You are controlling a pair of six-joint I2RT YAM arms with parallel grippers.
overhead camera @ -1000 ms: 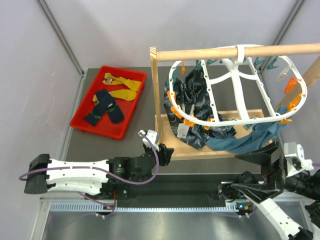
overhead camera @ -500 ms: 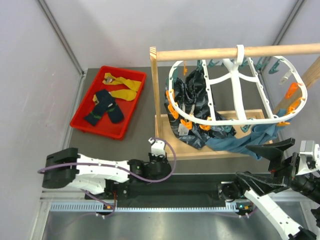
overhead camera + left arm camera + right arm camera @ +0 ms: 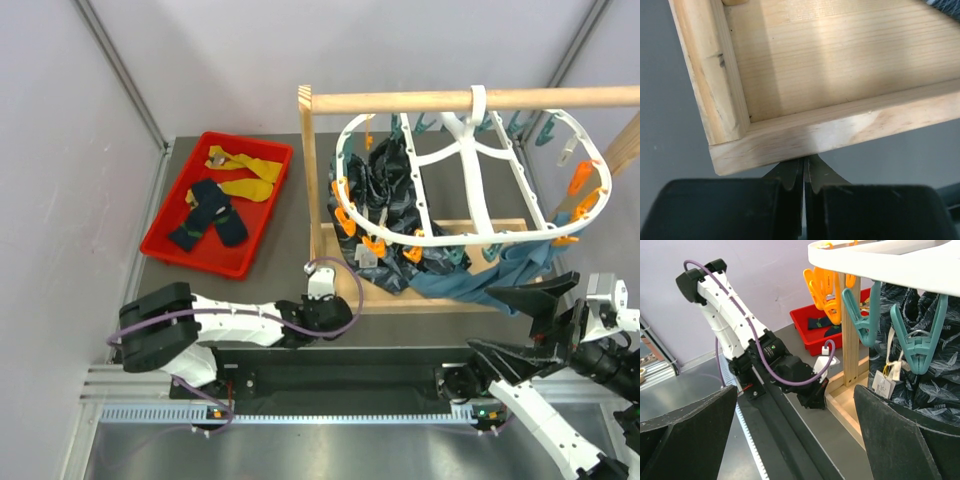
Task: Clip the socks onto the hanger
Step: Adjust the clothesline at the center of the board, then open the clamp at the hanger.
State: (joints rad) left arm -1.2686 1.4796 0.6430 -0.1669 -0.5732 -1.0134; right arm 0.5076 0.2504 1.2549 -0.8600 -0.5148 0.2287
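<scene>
Socks [image 3: 207,214] in tray [image 3: 266,212], left of rack [image 3: 310,180]; hanger [image 3: 470,237] hangs on rod [image 3: 420,101].

Red tray [image 3: 195,263] at the far left of a grey table [image 3: 280,215], wooden rack [image 3: 400,101] beside it, dark patterned cloth [image 3: 385,190] hanging under its rod, teal-blue cloth [image 3: 470,285] trailing over its base

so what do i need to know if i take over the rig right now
Left claw: shut, empty, tips at the front rail of the wooden rack base, near its left corner.
Right claw: open, empty, facing the hanger from the near right.
Socks: navy pair and yellow pair lie in the red tray, far left.
The hanger is hooked on the wooden rod; a dark patterned cloth and a teal cloth hang below it.
Done: no sock clipped.
Left: pick up every sock and clip it.
</scene>
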